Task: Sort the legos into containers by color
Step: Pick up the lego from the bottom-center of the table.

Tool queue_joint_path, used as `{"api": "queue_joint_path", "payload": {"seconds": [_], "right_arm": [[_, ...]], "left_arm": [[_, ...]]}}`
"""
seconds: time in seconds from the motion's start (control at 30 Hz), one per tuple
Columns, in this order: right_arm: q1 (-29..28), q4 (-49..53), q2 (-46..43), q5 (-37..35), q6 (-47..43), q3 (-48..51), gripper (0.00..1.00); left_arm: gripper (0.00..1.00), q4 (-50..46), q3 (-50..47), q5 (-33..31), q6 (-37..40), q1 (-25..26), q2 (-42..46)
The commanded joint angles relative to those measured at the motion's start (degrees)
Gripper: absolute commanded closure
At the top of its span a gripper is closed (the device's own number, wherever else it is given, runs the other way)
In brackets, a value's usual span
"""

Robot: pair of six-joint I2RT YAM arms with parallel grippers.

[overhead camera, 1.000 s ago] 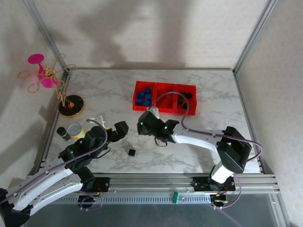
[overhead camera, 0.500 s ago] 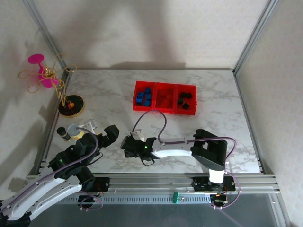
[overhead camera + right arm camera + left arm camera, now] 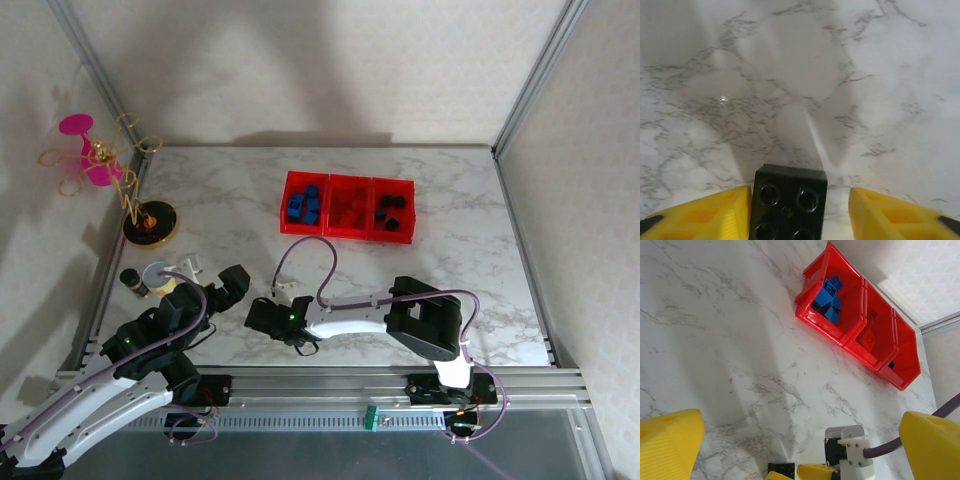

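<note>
Low in the right wrist view, one black brick [image 3: 789, 206] sits on the tabletop [image 3: 790, 75] between the right pincer's [image 3: 797, 200] narrow-set fingers. Neither pad touches it yet, so it is not yet clamped. The left pincer [image 3: 800, 445] stands wide and empty. Upper centre in the top view, the containers [image 3: 300, 230] hold blue, red and black legos [image 3: 303, 205] apart. This brick looks to be the last loose one.

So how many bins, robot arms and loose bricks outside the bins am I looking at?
Red bins: 3
Robot arms: 2, left arm and right arm
Loose bricks outside the bins: 1, a black brick
Total: 6
</note>
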State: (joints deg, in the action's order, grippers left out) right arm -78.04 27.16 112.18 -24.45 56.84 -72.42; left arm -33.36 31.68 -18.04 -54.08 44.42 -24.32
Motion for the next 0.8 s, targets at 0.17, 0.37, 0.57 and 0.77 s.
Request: {"api": "queue_joint_path", "payload": {"seconds": [0.17,0.37,0.57,0.77], "right_arm": [[-0.52,2.93,-0.82,-3.3,-0.11,-0.18,0.68],[1.01,1.7,-4.67,-3.24,-1.33,0.89,0.73],[6.04,1.95,-12.87,-5.77,-3.4,4.4,0.72],[16.87,1.45,-20.51,-9.84,-9.23,8.01,0.7]], "left_arm": [[0.0,-0.36,-0.74,-1.41,-1.39,-0.47,-0.12],[0.0,0.1,-0.04,-0.84,-0.79,-0.47,-0.77],[0.01,3.02,1.67,0.4,1.73,-0.48,-4.22],[0.01,9.61,2.72,1.88,5.05,-0.48,-10.09]]}}
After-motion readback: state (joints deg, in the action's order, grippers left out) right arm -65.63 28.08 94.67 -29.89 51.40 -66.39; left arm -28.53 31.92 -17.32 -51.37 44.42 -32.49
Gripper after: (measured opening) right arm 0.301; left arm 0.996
